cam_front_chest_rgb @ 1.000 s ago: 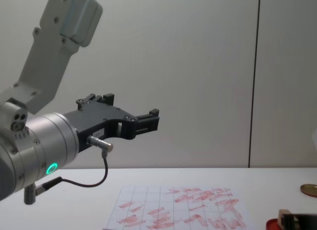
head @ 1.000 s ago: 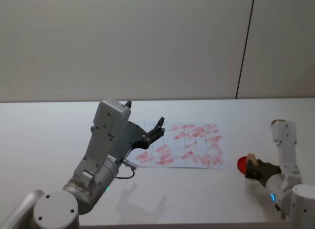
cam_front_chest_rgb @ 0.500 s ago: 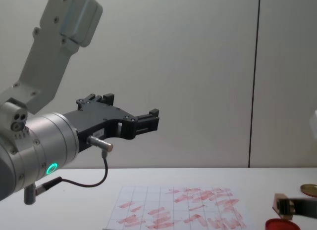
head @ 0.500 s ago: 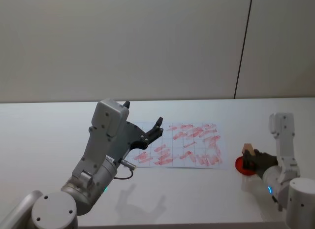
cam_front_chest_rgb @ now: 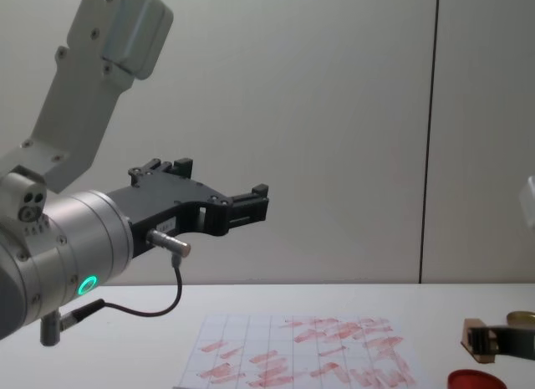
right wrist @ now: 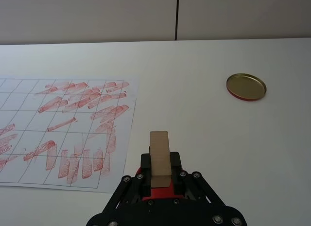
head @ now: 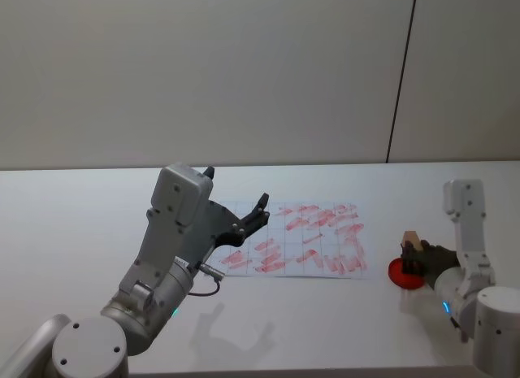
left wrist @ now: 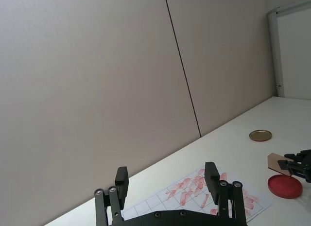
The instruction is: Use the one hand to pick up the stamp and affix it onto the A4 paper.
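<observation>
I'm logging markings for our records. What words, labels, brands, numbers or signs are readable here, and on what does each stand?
No text can be read in these pictures.
A4 paper: the red marks are smudged bars with no legible letters; the grid shows no numbers.
Stamp: plain wood, no lettering on the faces shown.
Gold lid and red ink pad: no legible label.

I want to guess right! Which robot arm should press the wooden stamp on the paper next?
Right: the right pincer holds the stamp over the red ink pad, beside the paper. The left pincer hangs open, empty.
</observation>
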Robot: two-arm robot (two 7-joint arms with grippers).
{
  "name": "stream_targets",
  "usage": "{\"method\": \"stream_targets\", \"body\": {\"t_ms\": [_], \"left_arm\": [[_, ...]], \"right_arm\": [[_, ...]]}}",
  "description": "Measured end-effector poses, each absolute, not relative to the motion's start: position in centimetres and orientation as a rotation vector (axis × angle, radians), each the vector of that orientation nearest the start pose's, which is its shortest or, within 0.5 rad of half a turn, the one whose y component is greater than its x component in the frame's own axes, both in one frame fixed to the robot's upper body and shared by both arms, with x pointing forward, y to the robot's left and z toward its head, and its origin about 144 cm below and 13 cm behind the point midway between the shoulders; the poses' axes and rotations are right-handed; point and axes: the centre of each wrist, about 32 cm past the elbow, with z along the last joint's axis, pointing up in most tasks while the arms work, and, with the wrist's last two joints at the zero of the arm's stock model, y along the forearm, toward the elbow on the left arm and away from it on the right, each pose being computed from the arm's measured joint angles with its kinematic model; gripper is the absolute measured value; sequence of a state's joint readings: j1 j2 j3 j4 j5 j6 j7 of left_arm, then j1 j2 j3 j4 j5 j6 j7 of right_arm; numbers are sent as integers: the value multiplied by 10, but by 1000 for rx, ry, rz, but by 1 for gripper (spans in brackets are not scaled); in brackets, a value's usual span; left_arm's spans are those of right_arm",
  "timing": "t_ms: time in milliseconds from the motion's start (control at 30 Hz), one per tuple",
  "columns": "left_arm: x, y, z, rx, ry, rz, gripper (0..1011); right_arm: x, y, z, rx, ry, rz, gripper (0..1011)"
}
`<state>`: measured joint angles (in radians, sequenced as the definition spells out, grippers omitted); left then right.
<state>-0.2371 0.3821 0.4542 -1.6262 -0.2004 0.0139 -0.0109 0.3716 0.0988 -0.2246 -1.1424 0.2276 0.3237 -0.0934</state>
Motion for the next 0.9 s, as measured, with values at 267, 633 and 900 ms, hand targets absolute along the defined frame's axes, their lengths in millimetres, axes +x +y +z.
{"method": "stream_targets", "body": {"t_ms": [267, 633, 900], "left_arm": [[492, 198, 1204, 61, -268, 1124, 993], [492, 198, 1204, 61, -268, 1124, 993], [492, 198, 1204, 61, -268, 1124, 993]], "right_arm": [[563, -198, 1136, -329, 307, -1450, 216], [575, -178, 1138, -334, 262, -1390, 216], [589, -161, 1142, -345, 238, -1353, 216]]}}
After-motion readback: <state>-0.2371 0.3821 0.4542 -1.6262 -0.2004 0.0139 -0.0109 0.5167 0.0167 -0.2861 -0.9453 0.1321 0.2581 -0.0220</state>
